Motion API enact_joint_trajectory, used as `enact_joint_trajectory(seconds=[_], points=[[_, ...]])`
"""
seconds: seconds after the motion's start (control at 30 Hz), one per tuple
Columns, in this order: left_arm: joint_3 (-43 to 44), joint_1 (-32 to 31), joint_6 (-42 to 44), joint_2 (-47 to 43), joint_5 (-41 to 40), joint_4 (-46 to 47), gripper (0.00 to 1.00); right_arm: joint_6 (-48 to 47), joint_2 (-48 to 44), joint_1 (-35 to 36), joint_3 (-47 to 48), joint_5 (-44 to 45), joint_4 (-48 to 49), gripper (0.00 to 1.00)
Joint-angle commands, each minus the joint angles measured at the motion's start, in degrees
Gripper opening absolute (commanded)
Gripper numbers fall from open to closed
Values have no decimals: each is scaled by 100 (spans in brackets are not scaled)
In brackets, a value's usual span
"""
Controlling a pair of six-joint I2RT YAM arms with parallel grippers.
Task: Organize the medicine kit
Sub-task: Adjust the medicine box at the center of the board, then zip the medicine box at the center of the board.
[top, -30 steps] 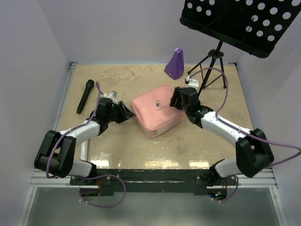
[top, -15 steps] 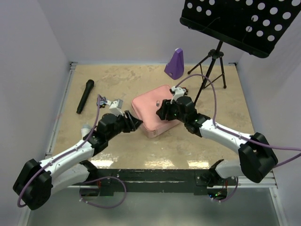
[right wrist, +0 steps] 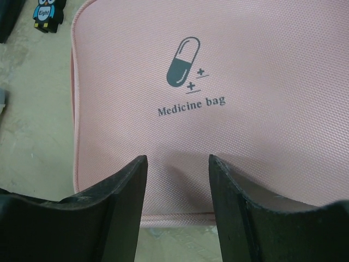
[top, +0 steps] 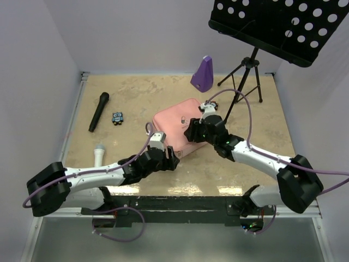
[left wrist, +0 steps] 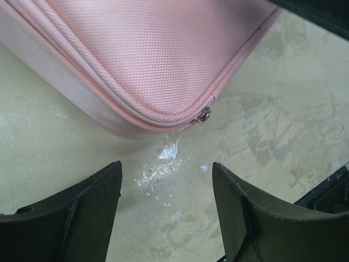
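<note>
The medicine kit [top: 172,121] is a pink zip case lying shut on the table, its pill logo [right wrist: 184,61] facing up. The zip pull [left wrist: 204,114] sits at the kit's [left wrist: 163,49] near corner. My left gripper [top: 172,159] is low at that corner; its jaws [left wrist: 166,183] are open over bare table, just short of the pull. My right gripper [top: 191,132] hovers over the lid's near-right part, open, with the fingers [right wrist: 177,180] straddling pink fabric [right wrist: 245,65] near the lid's edge and nothing clasped.
A black microphone [top: 98,111], a small owl figure [top: 117,117] and a white microphone [top: 98,154] lie left of the kit. A purple metronome [top: 203,73] stands at the back. A music stand [top: 272,24] on a tripod [top: 248,76] occupies the back right.
My left arm swung from the kit's left side round to its near corner, jaws widening, uncovering the owl figure and white microphone. My right gripper moved onto the lid and narrowed slightly.
</note>
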Motion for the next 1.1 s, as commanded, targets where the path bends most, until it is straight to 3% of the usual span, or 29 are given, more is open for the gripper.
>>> enact_joint_trajectory(seconds=[0.0, 0.13, 0.3, 0.43, 0.6, 0.77, 1.07], points=[[-160, -44, -515, -665, -968, 78, 71, 167, -610, 128, -156, 525, -309, 51], [-663, 35, -420, -1458, -1276, 624, 63, 474, -1032, 339, -464, 578, -502, 42], [-225, 456, -210, -1389, -1277, 239, 61, 773, -1103, 621, -772, 648, -660, 33], [355, 764, 107, -950, -1005, 71, 61, 888, -989, 832, -895, 570, -600, 48], [681, 896, 292, -432, -522, 255, 59, 967, -1357, 850, -1386, -62, 251, 60], [866, 914, 275, 78, -310, 80, 56, 800, -1525, 850, -1686, -379, 1026, 65], [954, 1134, 90, 615, -205, -140, 52, 422, -990, 867, -1528, -705, 1484, 68]])
